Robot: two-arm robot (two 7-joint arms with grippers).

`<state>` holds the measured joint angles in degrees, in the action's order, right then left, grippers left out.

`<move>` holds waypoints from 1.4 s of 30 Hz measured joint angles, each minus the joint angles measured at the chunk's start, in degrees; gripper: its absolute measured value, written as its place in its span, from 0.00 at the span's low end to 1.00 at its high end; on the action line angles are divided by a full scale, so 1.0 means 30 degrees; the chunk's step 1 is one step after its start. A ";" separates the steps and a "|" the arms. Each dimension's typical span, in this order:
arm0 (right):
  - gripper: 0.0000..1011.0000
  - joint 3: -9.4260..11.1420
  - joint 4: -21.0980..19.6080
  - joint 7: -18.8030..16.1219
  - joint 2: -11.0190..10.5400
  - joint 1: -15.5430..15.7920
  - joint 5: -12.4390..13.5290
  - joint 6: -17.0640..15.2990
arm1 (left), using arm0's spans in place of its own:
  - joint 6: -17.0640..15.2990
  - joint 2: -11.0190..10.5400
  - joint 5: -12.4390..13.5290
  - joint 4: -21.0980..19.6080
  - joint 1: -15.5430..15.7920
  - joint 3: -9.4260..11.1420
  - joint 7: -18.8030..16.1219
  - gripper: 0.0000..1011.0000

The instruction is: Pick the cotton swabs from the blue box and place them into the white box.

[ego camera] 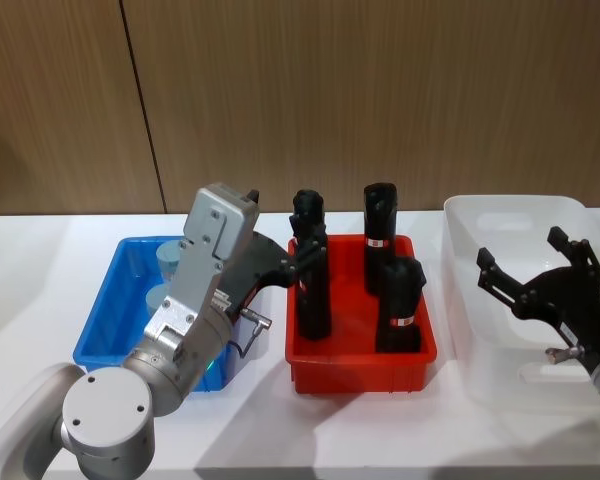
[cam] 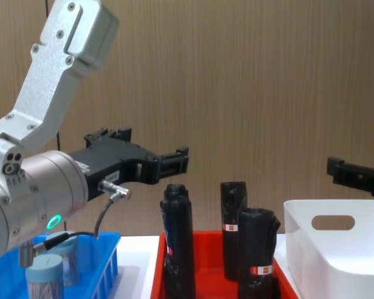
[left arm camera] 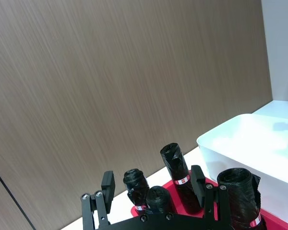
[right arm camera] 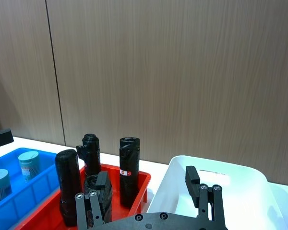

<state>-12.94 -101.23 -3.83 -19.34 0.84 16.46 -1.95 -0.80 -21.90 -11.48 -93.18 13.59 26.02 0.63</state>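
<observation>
The cotton swabs [ego camera: 166, 270] stood in the blue box [ego camera: 98, 322], at eight o'clock from the left gripper [ego camera: 278, 228], whose jaws were spread and empty. The right gripper [ego camera: 522, 250] hung equally agape over the white box [ego camera: 462, 300].

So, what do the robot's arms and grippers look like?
The left arm is silver-grey metal with round joint caps, a small green light and a black cable with a metal plug. The left gripper and right gripper are black, each with two fingers on screwed linkages.

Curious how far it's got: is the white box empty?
Empty, where visible: the white box shows bare floor; cotton swabs sit in the blue box.
</observation>
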 joint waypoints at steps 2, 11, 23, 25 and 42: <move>0.99 0.0001 0.0001 0.0001 0.0001 0.0000 0.0000 -0.0001 | 0.0000 0.0000 0.0000 0.0000 0.0001 0.0000 -0.0001 0.99; 0.99 0.0000 0.0001 0.0000 0.0000 -0.0001 0.0000 0.0001 | 0.0000 0.0000 0.0000 0.0001 0.0001 0.0000 -0.0001 0.99; 0.99 0.0001 0.0000 0.0000 0.0001 -0.0001 0.0000 0.0000 | 0.0000 0.0000 0.0000 0.0000 0.0001 0.0001 -0.0001 0.99; 0.99 0.0000 0.0000 0.0000 0.0001 0.0000 0.0000 0.0000 | 0.0000 0.0000 0.0000 0.0000 0.0001 0.0000 -0.0001 0.99; 0.99 0.0000 0.0001 0.0000 0.0001 0.0000 0.0000 0.0000 | 0.0076 -0.0072 -0.0241 0.0045 -0.0087 -0.0085 0.0047 0.99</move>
<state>-12.94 -101.23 -3.83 -19.33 0.84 16.46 -1.95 -0.57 -22.11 -12.21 -93.04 13.33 25.77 0.77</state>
